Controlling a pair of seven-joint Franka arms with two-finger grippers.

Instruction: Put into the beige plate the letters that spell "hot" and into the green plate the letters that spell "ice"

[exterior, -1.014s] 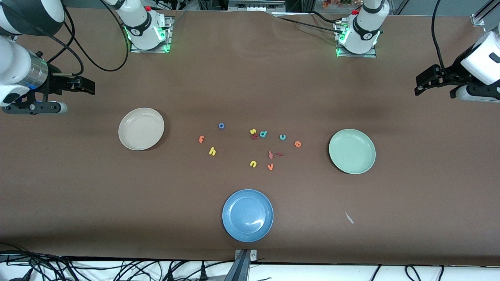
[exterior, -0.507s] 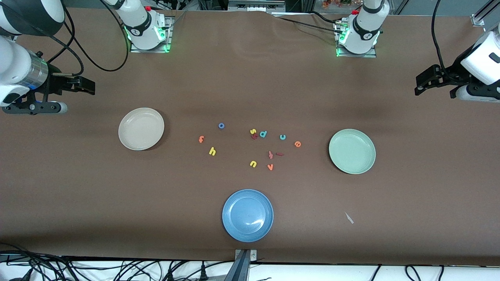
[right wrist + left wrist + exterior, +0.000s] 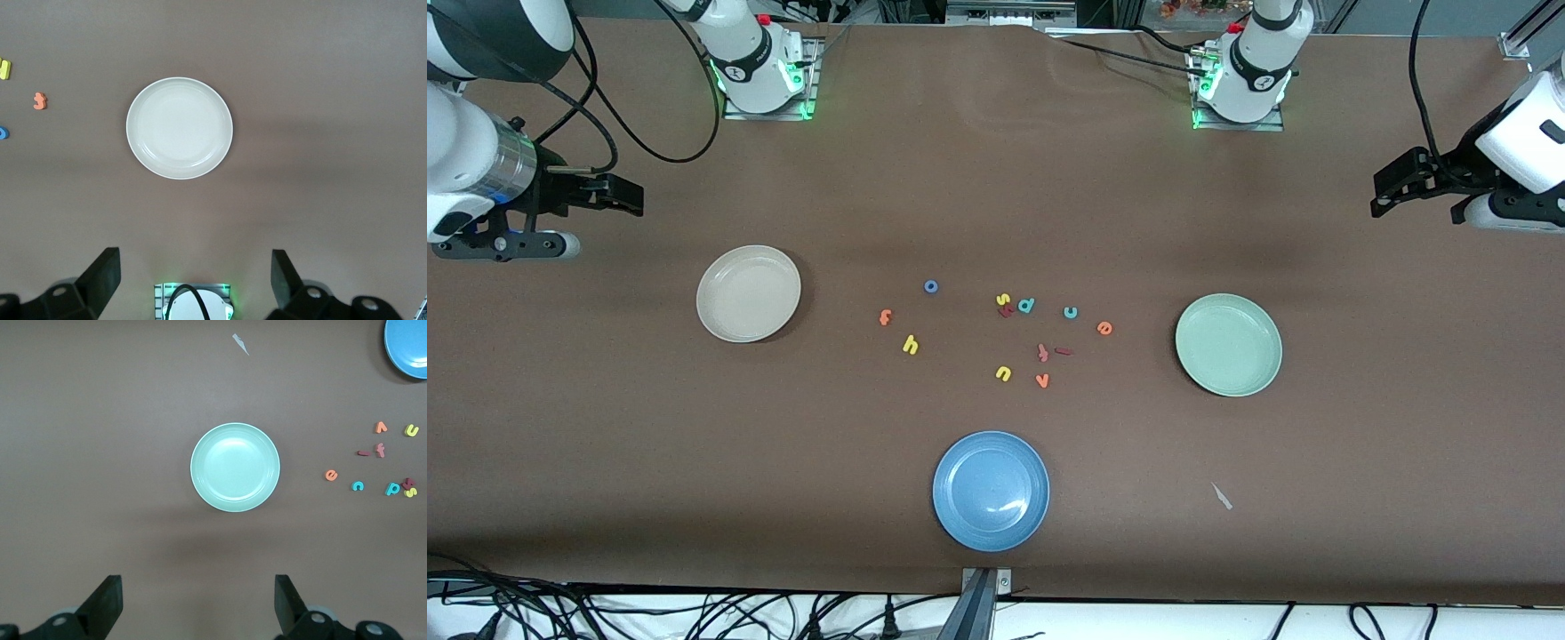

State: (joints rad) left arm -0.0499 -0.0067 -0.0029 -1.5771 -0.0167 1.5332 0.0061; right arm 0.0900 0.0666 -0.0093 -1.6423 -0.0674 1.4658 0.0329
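Observation:
The empty beige plate [image 3: 749, 293] lies toward the right arm's end, the empty green plate [image 3: 1228, 345] toward the left arm's end. Between them on the table lie the blue "o" [image 3: 931, 286], orange hooked "f" [image 3: 886, 316], yellow "h" [image 3: 910, 344], teal "c" [image 3: 1071, 312], orange "e" [image 3: 1104, 328] and dark red "i" [image 3: 1064, 351]. My right gripper [image 3: 193, 277] hangs open and holds nothing, high over the table edge beside the beige plate [image 3: 179, 128]. My left gripper [image 3: 198, 600] hangs open and holds nothing by the green plate [image 3: 235, 467].
Other letters lie among them: yellow "s" [image 3: 1003, 300], teal "d" [image 3: 1026, 306], pinkish "t" [image 3: 1042, 352], yellow "u" [image 3: 1004, 373], orange "v" [image 3: 1042, 380]. A blue plate [image 3: 991, 491] sits nearest the front camera. A small pale scrap [image 3: 1222, 497] lies near the front edge.

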